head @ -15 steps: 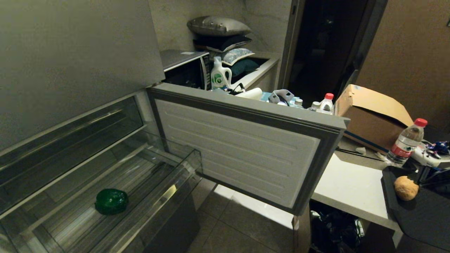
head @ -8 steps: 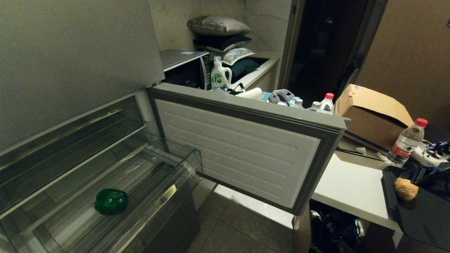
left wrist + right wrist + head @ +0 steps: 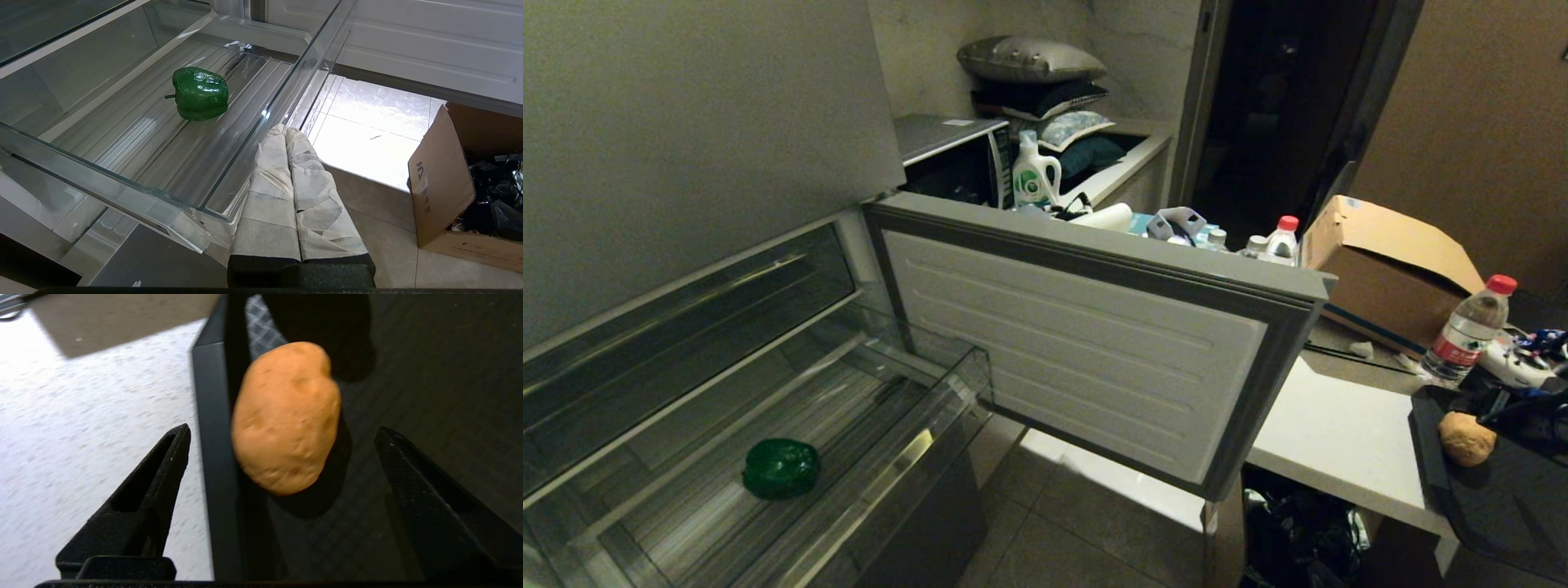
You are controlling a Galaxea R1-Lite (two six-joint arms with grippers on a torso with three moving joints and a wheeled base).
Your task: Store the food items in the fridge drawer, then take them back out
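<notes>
Here, glossy dark green pepper (image 3: 200, 94).

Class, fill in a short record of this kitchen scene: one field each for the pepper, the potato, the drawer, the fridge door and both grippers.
pepper: lying in the drawer
potato: on the black tray beside the white counter, at
drawer: pulled out, clear
fridge door: swung open
right gripper: open, fingers either side of the potato, not touching
left gripper: shut, outside the drawer's front corner
</notes>
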